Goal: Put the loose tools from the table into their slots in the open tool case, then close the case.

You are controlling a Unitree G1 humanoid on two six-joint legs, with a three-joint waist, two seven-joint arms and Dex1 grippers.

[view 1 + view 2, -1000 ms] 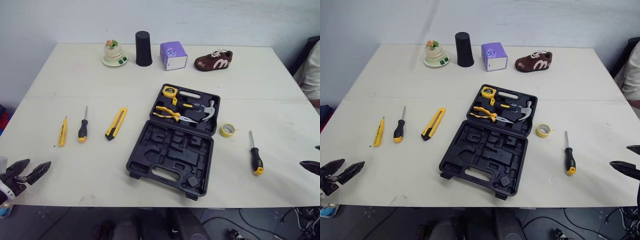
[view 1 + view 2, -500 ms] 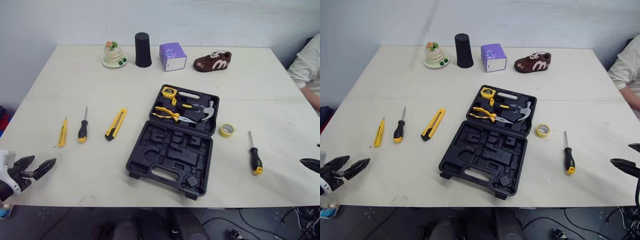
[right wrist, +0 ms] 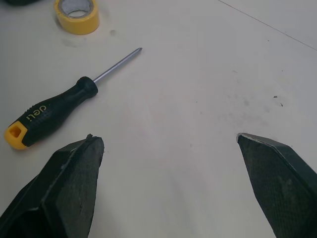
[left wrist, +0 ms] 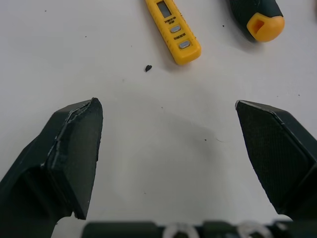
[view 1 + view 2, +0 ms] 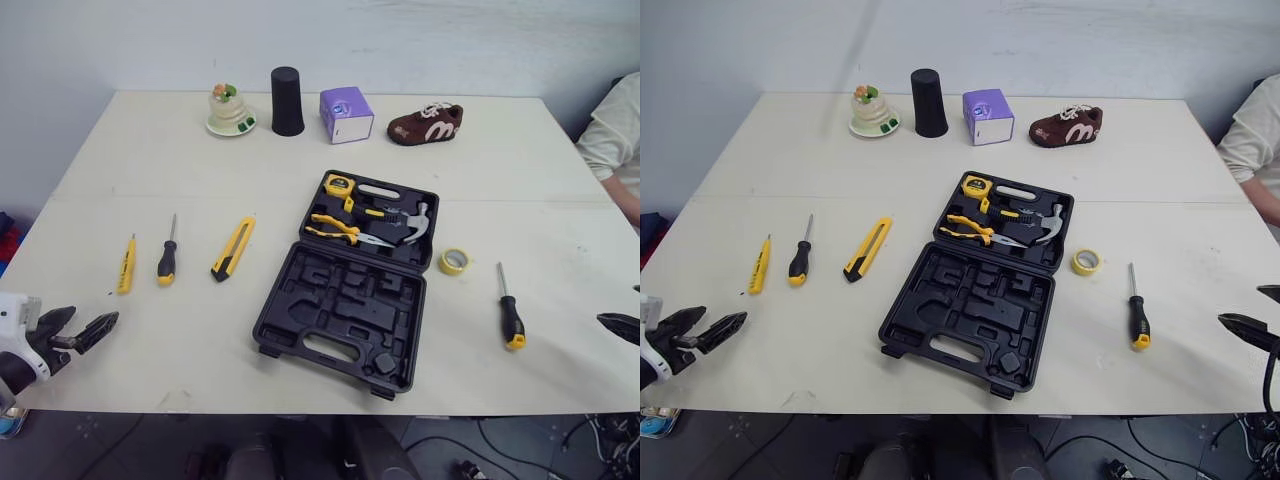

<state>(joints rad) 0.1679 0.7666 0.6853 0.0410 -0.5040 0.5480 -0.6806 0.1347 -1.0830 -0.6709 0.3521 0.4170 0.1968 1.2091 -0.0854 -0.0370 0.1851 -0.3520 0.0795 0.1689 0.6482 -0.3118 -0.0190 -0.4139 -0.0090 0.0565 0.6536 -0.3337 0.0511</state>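
Your left pincer [image 5: 96,317] is spread wide and holding nothing. Over the last second it has barely moved at the near-left corner and now hangs over the counter [image 5: 140,150] just inside the near edge. Straight ahead of its fingers lies the yellow tester pen [image 4: 173,29], with the butt of the left screwdriver [image 4: 257,20] just beside it. Nothing is touched yet, so this reads as the lead-in to a first pick on the left.

Your right pincer [image 3: 168,138] is also spread and empty. It has stayed at the near end of the right edge, with the right screwdriver [image 3: 49,116] lying near it, handle towards the near edge. The roll of yellow tape [image 3: 77,15] sits beyond the screwdriver's tip.

Further out, none of the tools has moved. The utility knife [image 5: 233,247] lies beside the left screwdriver, between it and the tool case [image 5: 345,300]. The case is open in the middle of the counter, towards the near edge. Its far half holds a tape measure [image 5: 340,184], pliers [image 5: 335,228] and a hammer [image 5: 410,222], and its near half shows bare slots.

So all five loose tools are still out and the lid is still up. The whole job is ahead of you. The pen lies flat and thin on the counter, so you will likely need a low, square approach to it.
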